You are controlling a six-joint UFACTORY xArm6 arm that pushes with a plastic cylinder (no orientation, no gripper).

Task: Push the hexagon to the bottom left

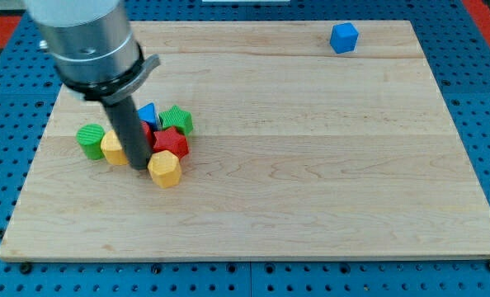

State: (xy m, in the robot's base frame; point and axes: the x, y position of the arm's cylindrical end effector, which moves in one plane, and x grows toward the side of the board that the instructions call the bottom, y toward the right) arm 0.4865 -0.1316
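Note:
A yellow hexagon block (165, 168) lies left of the board's middle, at the lower right of a tight cluster of blocks. My tip (140, 167) rests on the board right beside the hexagon's left edge; I cannot tell if it touches. The rod hides part of the cluster. Around it are a red star-shaped block (171, 142), a green block (178, 120), a blue block (148, 113), a yellow block (113, 148) and a green round block (90, 139). A sliver of another red block (147, 132) shows behind the rod.
A blue cube (343, 38) stands alone near the view's top right. The wooden board (311, 165) lies on a blue pegboard surface (6, 99). The arm's grey body (88, 41) looms over the top left.

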